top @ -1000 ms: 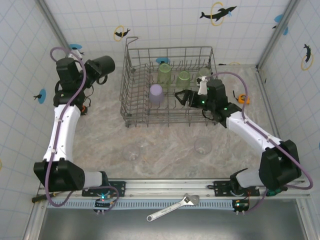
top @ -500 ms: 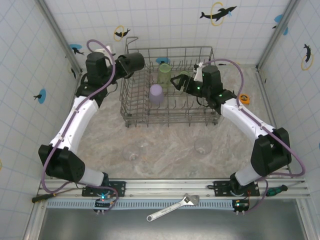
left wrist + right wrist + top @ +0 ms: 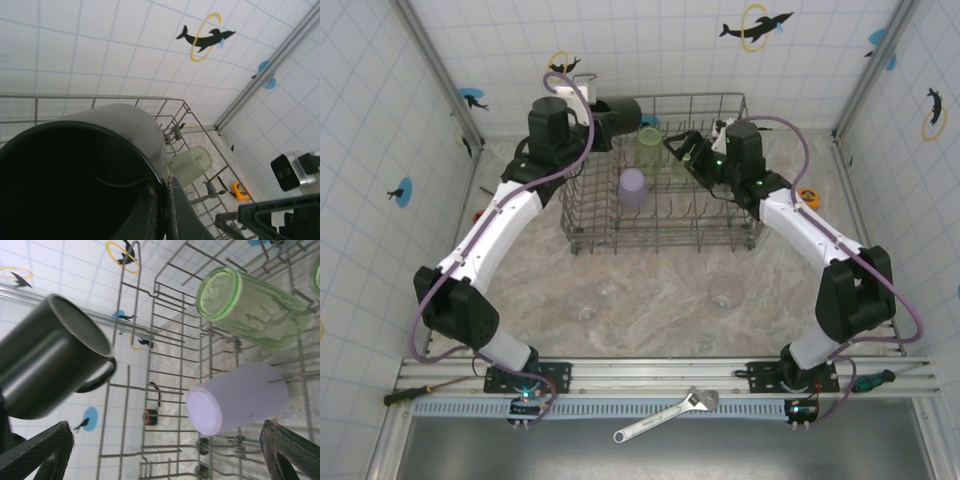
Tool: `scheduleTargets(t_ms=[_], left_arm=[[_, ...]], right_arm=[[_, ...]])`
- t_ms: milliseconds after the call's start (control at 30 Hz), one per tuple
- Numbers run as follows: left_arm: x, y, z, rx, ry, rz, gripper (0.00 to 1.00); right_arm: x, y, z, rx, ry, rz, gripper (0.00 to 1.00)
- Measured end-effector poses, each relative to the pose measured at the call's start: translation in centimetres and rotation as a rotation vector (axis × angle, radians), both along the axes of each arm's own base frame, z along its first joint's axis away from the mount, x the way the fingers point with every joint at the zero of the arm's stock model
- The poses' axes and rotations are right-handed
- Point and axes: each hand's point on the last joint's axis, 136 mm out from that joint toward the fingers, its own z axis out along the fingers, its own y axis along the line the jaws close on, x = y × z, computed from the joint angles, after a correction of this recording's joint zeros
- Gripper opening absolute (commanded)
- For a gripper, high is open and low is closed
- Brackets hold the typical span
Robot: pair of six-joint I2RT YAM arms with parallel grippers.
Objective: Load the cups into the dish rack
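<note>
Swinging in from the worktop's left side, the left gripper had brought the black mug above the far-left corner of the dish rack, fingers pinched on the mug's wall. The right gripper hung spread and empty over the rack's far side. A lavender cup and green cups lay inside; two clear cups waited near the worktop's near edge. Loading the mug seemed the step in hand: bring it to the open right gripper, let that take hold, then release.
</note>
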Motion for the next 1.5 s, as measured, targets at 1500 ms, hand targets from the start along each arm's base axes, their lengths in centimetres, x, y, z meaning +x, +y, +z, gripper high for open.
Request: scheduleTargets(t_ms=[1500], left_arm=[[-4.6,-12.8,-7.6,0.392,-0.237,-0.311,0.0]], right_arm=[[2.7,-1.2,-2.5,0.713,0.382,-0.297,0.99]])
